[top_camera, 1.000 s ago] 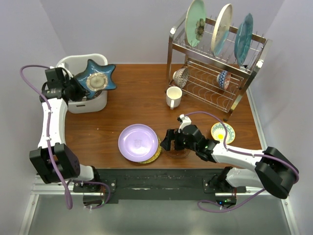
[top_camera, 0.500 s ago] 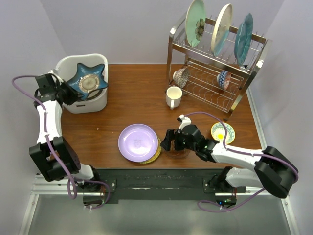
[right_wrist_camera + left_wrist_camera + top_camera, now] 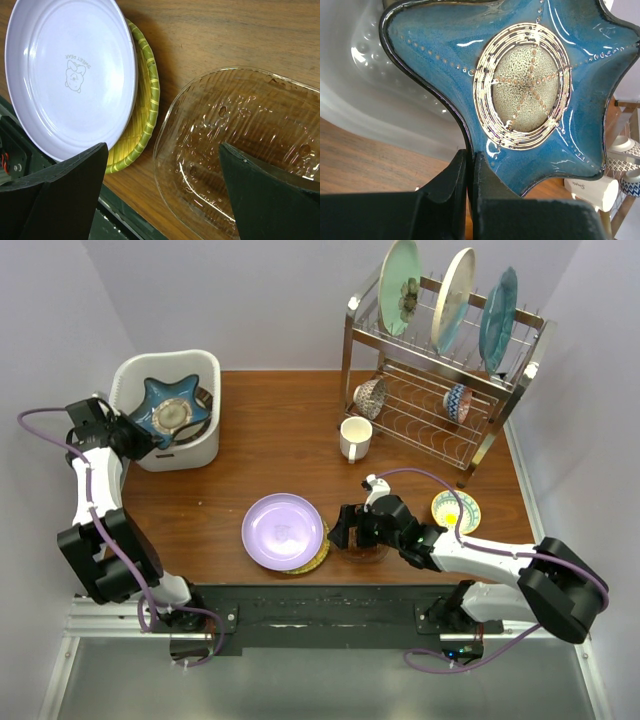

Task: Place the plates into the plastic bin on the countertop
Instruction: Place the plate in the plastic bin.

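One star dish (image 3: 520, 90), blue with a speckled cream centre ringed in gold. It sits tilted in the bin (image 3: 205, 448), points near the rim. Your left gripper (image 3: 470, 162) is clenched on one of the dish's points, fingers pressed flat together over the glaze. Whatever lies under the dish in the bin is too hidden to tell.

One bin, at the far left corner of the countertop (image 3: 280, 450).

At the near edge, about the middle, there is one lavender plate (image 3: 70, 75). It has a small bear print, and the writing reads roughly "SWEET BEAR". It lies on one yellow plate (image 3: 145, 115) with a green-striped rim, covering most of it.

Just beside that pair, toward the right edge, is one glass dish (image 3: 240, 145), clear and ripple-textured. Your right gripper (image 3: 161, 150) hangs over it, released, jaws wide, holding nothing.

One rack (image 3: 470, 445) stands at the far right corner. Three plates stand upright on its top tier: green plate (image 3: 400, 285) with a flower, cream plate (image 3: 452, 300) and blue plate (image 3: 497, 318). The lower tier holds two patterned bowls (image 3: 370, 395).

One white mug (image 3: 354, 438) stands just in front of the rack. It carries script, too small to read.

One yellow bowl (image 3: 456, 508) sits near the right edge.
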Available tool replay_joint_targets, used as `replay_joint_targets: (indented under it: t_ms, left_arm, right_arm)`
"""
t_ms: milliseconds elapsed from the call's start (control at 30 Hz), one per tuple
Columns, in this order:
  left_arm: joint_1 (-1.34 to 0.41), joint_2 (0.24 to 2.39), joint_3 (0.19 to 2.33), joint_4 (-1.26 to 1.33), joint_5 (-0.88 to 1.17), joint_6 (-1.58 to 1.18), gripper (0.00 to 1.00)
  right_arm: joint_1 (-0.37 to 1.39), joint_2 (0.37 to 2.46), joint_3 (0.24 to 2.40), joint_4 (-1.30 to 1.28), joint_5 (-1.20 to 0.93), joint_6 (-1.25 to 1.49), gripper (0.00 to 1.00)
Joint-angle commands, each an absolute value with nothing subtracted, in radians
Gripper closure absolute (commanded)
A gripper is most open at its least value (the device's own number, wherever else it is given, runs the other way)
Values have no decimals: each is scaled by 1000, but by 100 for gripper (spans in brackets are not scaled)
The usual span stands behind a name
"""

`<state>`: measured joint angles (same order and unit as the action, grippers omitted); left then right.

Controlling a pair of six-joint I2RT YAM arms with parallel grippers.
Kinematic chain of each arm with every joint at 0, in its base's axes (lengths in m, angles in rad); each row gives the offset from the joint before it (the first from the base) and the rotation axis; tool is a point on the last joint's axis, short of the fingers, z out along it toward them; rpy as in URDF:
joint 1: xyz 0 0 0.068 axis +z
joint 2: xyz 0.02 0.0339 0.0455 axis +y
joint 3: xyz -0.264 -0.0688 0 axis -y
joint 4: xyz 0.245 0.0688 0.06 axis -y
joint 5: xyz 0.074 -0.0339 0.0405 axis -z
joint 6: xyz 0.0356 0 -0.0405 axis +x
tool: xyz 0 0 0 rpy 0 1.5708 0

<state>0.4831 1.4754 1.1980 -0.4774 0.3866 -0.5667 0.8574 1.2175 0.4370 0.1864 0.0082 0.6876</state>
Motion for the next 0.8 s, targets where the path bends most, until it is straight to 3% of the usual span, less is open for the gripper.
replay_joint_targets:
  t_ms: [0, 767]
  left_arm:
    - [488, 1480, 1253, -313, 384, -597, 100]
    - [483, 1692, 1333, -196, 364, -652, 99]
  right_arm:
    - [862, 1224, 446, 196, 11, 681, 4]
    - [861, 1255, 466, 193, 12, 680, 4]
